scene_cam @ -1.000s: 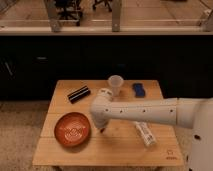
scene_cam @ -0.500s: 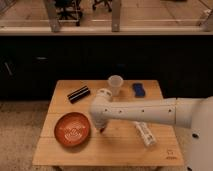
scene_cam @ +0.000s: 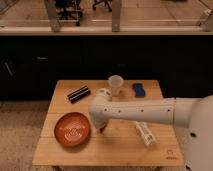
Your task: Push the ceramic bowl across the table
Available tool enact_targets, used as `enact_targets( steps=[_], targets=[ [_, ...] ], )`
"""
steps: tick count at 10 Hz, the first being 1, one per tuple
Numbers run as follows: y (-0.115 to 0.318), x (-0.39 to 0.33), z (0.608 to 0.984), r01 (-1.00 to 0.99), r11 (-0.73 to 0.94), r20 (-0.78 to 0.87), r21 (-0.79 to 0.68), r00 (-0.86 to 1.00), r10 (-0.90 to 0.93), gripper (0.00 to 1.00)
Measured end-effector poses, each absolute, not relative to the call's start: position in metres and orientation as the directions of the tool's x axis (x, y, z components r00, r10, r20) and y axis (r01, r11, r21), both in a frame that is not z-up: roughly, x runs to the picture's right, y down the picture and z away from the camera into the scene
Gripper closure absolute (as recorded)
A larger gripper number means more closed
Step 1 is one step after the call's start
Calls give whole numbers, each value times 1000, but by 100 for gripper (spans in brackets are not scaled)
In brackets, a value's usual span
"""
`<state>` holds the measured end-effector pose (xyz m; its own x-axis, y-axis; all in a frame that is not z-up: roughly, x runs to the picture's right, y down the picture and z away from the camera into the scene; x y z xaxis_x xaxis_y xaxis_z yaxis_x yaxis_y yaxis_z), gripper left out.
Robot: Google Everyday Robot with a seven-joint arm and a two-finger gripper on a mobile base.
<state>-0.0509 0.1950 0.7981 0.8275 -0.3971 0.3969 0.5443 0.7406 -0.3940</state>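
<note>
The ceramic bowl [scene_cam: 73, 129] is a wide red-orange dish with white rings inside. It sits on the front left part of the light wooden table [scene_cam: 115, 147]. My white arm reaches in from the right across the table. My gripper [scene_cam: 101, 128] points down just right of the bowl's right rim, close to it. I cannot tell whether it touches the rim.
A black rectangular object [scene_cam: 79, 93] lies at the back left. A translucent white cup [scene_cam: 115, 84] and a blue object [scene_cam: 138, 90] stand at the back. A white tube-like item [scene_cam: 145, 133] lies at the front right. A dark logo [scene_cam: 171, 155] marks the front right corner.
</note>
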Motion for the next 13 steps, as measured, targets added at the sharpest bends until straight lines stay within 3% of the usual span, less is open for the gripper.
enact_targets(
  steps=[13],
  targets=[
    [196,-68,805,527,764,404,-373,833,-377,97]
  ],
)
